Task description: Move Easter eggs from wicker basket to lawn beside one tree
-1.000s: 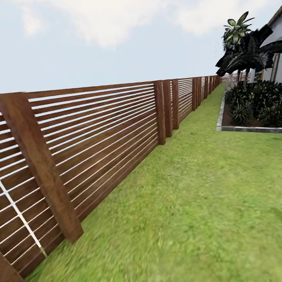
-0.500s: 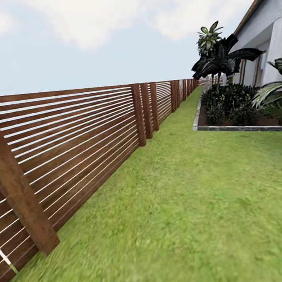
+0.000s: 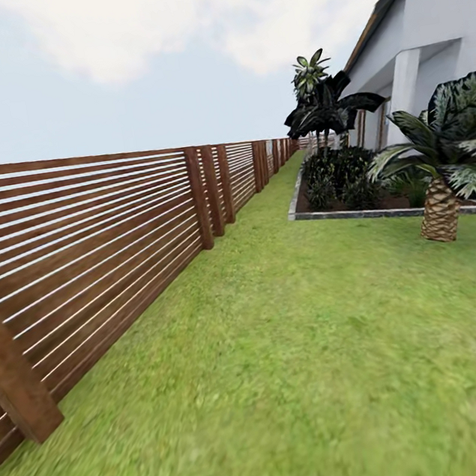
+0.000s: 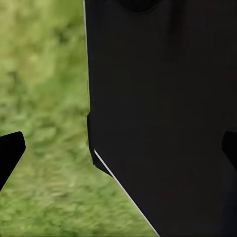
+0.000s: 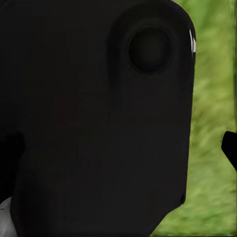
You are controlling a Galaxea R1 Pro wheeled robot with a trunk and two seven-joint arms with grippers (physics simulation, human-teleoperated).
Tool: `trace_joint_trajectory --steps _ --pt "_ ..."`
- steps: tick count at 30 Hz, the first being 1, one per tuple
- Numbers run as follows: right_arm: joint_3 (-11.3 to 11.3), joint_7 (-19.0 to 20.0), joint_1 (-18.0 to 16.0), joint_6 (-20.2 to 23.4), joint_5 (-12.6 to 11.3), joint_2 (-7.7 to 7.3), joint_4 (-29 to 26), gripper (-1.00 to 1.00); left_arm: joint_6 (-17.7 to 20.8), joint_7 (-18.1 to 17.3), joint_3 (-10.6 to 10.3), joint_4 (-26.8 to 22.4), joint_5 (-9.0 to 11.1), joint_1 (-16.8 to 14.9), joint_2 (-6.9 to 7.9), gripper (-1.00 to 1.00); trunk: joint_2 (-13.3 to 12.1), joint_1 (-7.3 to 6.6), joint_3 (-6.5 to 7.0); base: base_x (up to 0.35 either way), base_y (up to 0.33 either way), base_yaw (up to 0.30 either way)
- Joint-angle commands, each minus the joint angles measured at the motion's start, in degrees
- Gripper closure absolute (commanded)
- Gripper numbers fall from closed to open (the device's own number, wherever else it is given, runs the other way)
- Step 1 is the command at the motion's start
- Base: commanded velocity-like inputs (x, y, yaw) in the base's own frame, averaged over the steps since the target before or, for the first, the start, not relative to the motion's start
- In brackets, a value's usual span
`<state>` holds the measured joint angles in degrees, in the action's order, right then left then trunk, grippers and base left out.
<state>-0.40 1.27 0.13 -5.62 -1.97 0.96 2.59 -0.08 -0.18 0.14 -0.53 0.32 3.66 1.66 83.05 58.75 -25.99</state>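
The lawn [image 3: 321, 347] spreads ahead of me in the head view, mottled green, running along a brown slatted fence [image 3: 101, 234] in the garden. The Easter eggs and the wicker basket are out of view. In the left wrist view my left gripper [image 4: 118, 153] is open, its dark fingertips [image 4: 10, 150] far apart at the picture's edges, with grass and a black part of my body between them. In the right wrist view my right gripper [image 5: 118, 153] is also open, one fingertip [image 5: 230, 148] over grass, holding nothing.
A white house [image 3: 429, 37] stands at the right. A stone-edged planting bed [image 3: 340, 212] with dark shrubs and a black-leaved plant [image 3: 326, 108] lies before it. A short palm [image 3: 442, 209] grows on the grass. Fence posts [image 3: 11, 376] stand close at the left.
The head view has swung to the right: the fence slid leftward in the picture, and the house and the palm came into view. That is camera motion.
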Motion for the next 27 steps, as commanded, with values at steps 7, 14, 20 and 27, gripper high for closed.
trace_joint_trajectory --steps 7,14,20,27 --pt "0.0 0.1 0.0 -0.4 -0.2 0.01 0.1 -1.0 0.1 0.2 -0.2 0.0 -0.2 0.0 -0.07 -1.0 0.0 -0.03 -0.03 -0.2 -0.25 -0.294" --pt "0.0 0.1 0.0 -0.4 -0.2 0.01 0.1 -1.0 0.2 -0.1 -0.2 0.0 -0.2 0.0 -0.08 -1.0 0.0 -0.03 -0.03 -0.017 -0.29 -0.294" --pt "0.0 0.1 0.0 -0.4 -0.2 0.01 0.1 -1.0 0.3 -0.3 -0.3 0.0 -0.2 0.0 -0.3 -1.0 0.0 -0.03 -0.03 0.136 -0.271 -0.294" --pt "0.0 0.1 0.0 -0.4 -0.2 0.01 0.1 -1.0 0.5 -0.3 -0.3 0.0 -0.3 0.0 -0.31 -1.0 0.0 -0.03 -0.03 0.2 -0.248 -0.294"
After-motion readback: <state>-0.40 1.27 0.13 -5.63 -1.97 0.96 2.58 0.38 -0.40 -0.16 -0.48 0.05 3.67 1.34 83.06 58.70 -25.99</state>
